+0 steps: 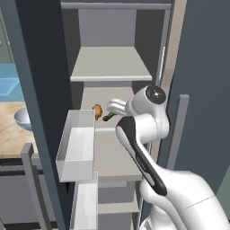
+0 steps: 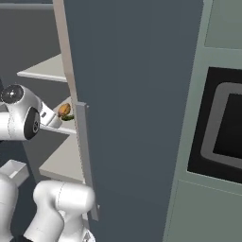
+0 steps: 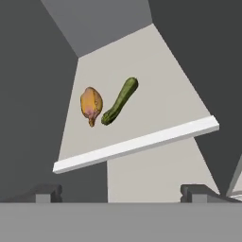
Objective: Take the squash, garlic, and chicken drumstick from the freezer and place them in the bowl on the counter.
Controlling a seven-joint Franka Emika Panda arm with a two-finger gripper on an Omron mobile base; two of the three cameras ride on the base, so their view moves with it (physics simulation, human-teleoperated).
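The freezer stands open with pale shelves. On its middle shelf the orange-brown chicken drumstick lies beside the dark green squash, close together. My gripper is open and holds nothing; it hangs in front of the shelf edge, short of both foods. The garlic is out of view. The bowl sits on the beige counter at the far left, beyond the freezer door.
White door bins jut out at the left of the shelves, close to my arm. The dark fridge door with its bar handle stands at the right. A built-in oven is further right.
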